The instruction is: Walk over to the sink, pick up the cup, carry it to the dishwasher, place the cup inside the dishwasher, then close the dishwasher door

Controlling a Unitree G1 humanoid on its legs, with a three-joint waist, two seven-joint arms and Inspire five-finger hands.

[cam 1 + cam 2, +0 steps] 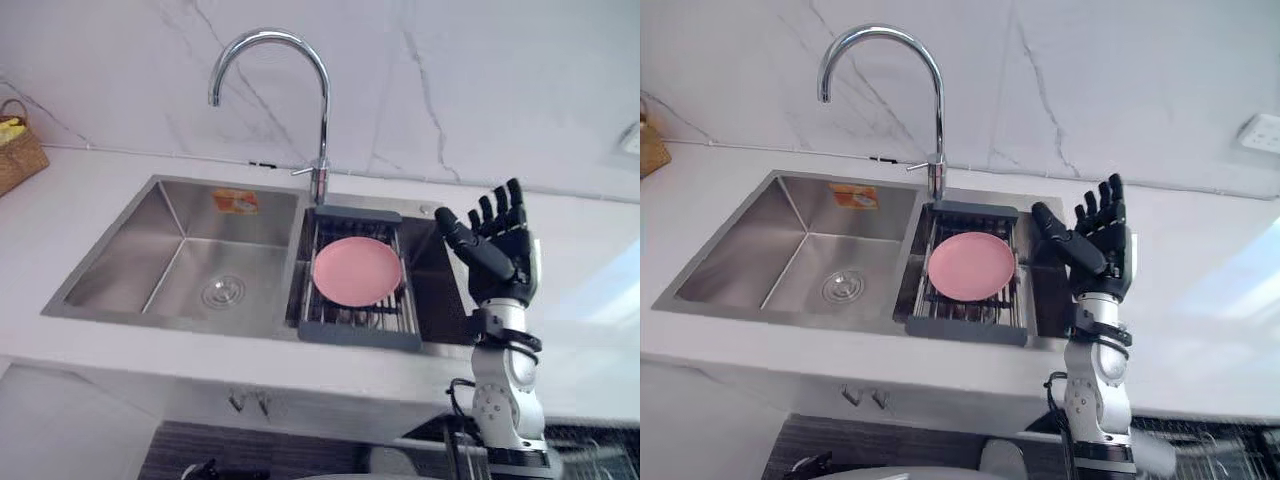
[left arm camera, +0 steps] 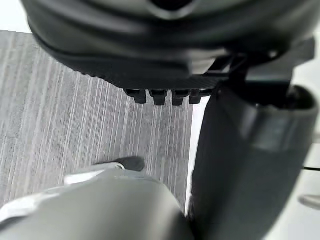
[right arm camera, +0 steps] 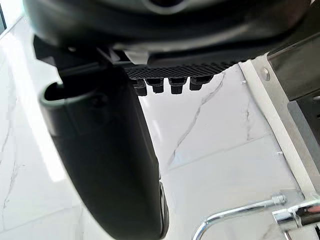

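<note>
From the left eye view, the steel sink [image 1: 180,215] is sunk into a white worktop [image 1: 90,200], with a tall curved tap [image 1: 323,120] behind its divider. A grey drying rack [image 1: 360,335] spans the right basin with a pink plate [image 1: 357,268] lying flat on it. The right hand [image 1: 497,250] is raised upright over the sink's right edge, fingers straight and spread, grasping nothing. I cannot tell where the cup is; it may sit in the dark strip of basin beside the rack, behind that hand.

The right eye view gives the same scene; there the hand stands just beside the rack's right end, apart from the plate.

In the left wrist view, the left hand [image 2: 165,45] hangs low over a grey striped floor [image 2: 75,125]; it looks relaxed and holds nothing.

The right wrist view looks along the released right hand [image 3: 100,140] to a marbled wall [image 3: 210,150], the tap's arc and the sink's rim.

I'd guess a cup from a sink is light and stiff; it may be wet and slippery, and breakable if ceramic. I would wrap the fingers round the body with the thumb opposite, rather than pinch the rim; keep it upright and go gently near the steel walls and the plate.
</note>
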